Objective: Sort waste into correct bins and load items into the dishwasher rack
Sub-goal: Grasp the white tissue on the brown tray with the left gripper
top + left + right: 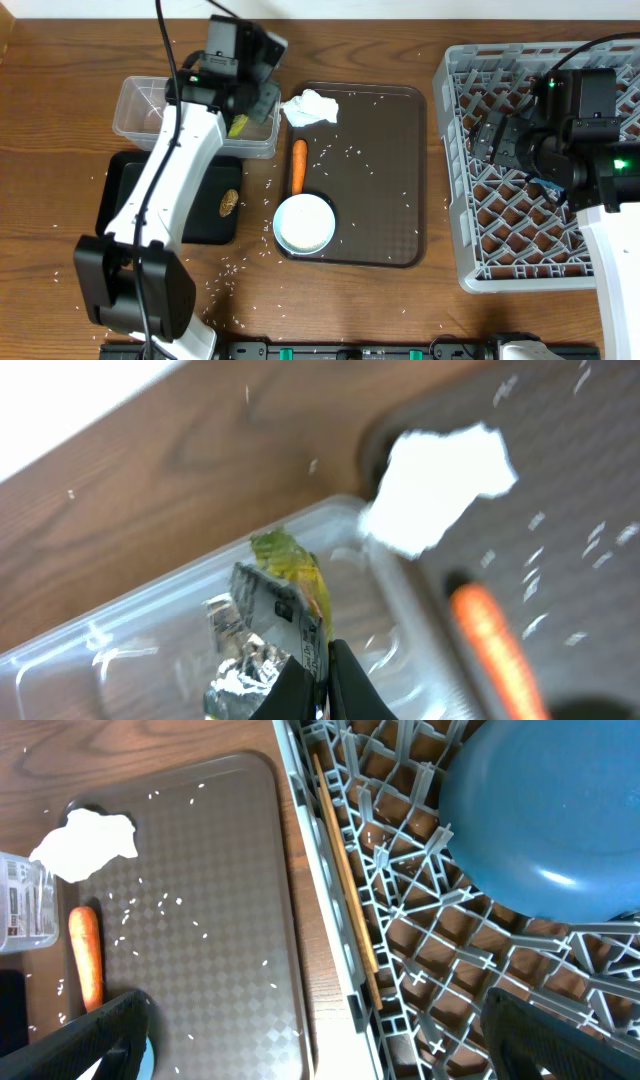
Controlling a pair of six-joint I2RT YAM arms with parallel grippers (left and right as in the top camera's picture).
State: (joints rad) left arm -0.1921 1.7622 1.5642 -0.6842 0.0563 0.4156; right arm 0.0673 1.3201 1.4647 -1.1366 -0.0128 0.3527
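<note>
currently the grey dishwasher rack [500,230] fills the 3 o'clock side, holding the blue bowl [545,820]; the right gripper [330,1035] hangs above it, fingers spread and empty. at 10 o'clock the left gripper [322,685] pinches the foil wrapper [275,600] over the clear tub [140,110], near its 3 o'clock rim. let go here, the light wrapper could cling to a finger or slip over that rim.

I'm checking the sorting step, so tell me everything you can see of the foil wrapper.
The foil wrapper is crumpled, shiny silver with a yellow-green patch at its top and a printed label panel on one face. The left hand pinches one edge between nearly closed fingers. It hangs over the clear tub, near the end beside the brown tray; whether it touches the tub cannot be told.
</note>
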